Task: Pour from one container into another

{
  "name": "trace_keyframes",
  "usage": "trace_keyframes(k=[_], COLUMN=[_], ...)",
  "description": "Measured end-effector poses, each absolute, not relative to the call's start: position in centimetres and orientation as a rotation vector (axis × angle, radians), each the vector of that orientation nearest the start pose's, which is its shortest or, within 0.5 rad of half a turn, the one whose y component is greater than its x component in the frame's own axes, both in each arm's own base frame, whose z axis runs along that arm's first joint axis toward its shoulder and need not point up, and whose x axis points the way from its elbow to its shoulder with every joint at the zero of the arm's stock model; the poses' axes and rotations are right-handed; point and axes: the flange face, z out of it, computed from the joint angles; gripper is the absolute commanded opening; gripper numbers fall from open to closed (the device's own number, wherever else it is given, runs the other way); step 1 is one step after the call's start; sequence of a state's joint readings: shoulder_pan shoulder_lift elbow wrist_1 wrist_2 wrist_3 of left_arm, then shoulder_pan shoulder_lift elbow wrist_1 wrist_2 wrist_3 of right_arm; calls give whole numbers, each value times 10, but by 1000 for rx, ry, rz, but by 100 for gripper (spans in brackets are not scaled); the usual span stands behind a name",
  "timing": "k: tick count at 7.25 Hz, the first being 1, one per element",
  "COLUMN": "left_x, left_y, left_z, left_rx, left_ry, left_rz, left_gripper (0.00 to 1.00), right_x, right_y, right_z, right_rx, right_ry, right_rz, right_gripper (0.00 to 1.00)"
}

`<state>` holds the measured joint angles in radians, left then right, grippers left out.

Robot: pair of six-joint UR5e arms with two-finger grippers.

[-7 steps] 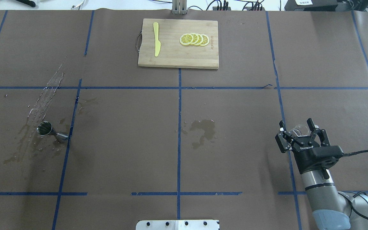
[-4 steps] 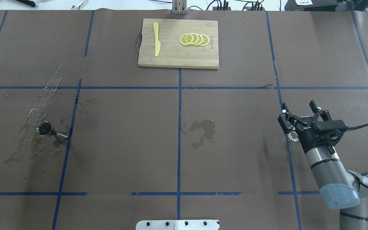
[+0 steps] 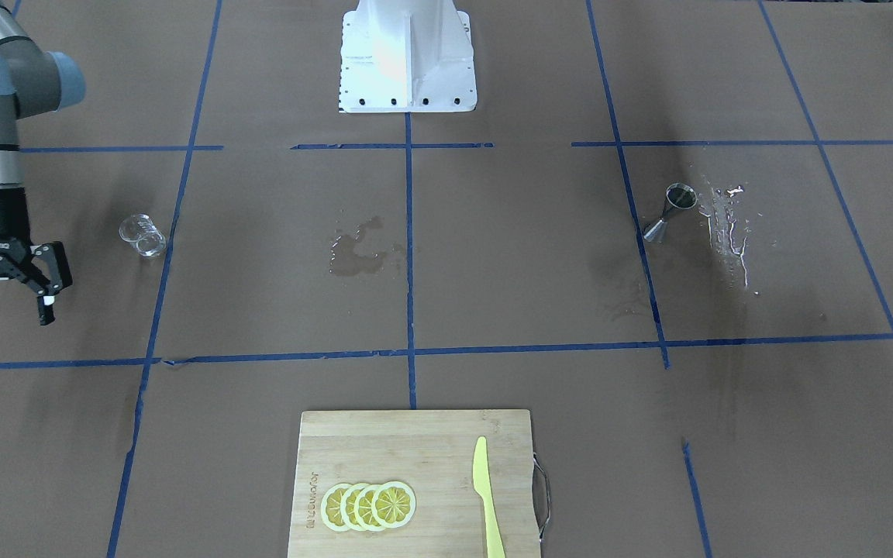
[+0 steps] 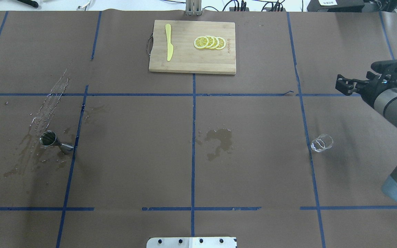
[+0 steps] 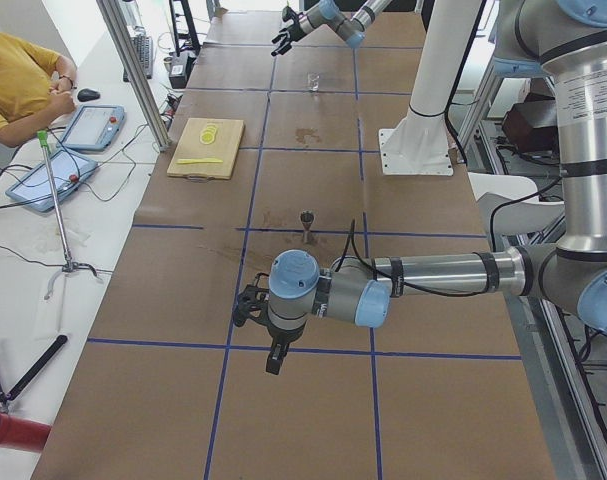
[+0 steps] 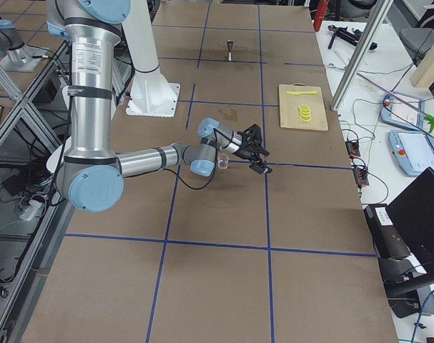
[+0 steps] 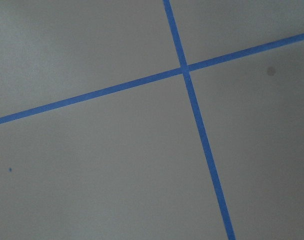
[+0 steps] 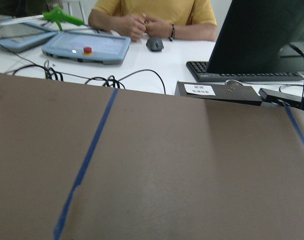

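Overhead exterior | right gripper (image 4: 339, 85) has let go and pulled back, jaws wide, empty | glass tumbler (image 4: 321, 143) alone on counter (image 4: 253, 172), seemingly empty | jigger (image 4: 55, 142) well apart | left gripper (image 5: 248, 308) jaws: open | pour likely over

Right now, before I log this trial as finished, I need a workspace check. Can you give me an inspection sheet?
Surface: brown paper table with a blue tape grid; wet stain at centre, more wetness around the jigger.
Job's things: glass tumbler upright, standing free; steel jigger upright, far across on the robot's left side.
Clutter: cutting board carrying lemon slices and a yellow knife.
Grippers: right gripper open, empty, clear of the tumbler; left gripper over bare table, jaws open.
Cables: black cables bunched beyond the far edge; none seen lying on the paper.
Surroundings: seated person at a desk with tablets, keyboard, mouse.
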<state>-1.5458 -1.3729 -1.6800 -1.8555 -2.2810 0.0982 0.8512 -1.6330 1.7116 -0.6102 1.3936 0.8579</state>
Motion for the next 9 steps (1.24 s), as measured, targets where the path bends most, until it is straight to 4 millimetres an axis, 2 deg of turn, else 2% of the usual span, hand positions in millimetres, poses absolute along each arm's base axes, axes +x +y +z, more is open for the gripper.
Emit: trace_keyframes(k=[2, 3, 4, 5, 6, 9], left_x=[-57, -56, -55, -54, -55, -63], left_y=[-418, -416, -415, -416, -415, -412], left_z=[670, 671, 668, 658, 646, 636], left_rx=[201, 185, 158, 127, 100, 103], left_ry=[720, 744, 759, 766, 769, 768], left_rz=[183, 177, 167, 155, 144, 204], left_gripper=[100, 100, 100, 100, 100, 100], right_x=[-120, -72, -33, -5, 11, 26], right_y=[-502, -505, -503, -496, -486, -428], right_z=[540, 549, 561, 575, 596, 705], right_rx=[641, 558, 483, 418, 356, 190], right_ry=[-639, -663, -689, -701, -699, -688], right_rz=[55, -15, -71, -107, -120, -87], right_gripper=[100, 100, 100, 100, 100, 100])
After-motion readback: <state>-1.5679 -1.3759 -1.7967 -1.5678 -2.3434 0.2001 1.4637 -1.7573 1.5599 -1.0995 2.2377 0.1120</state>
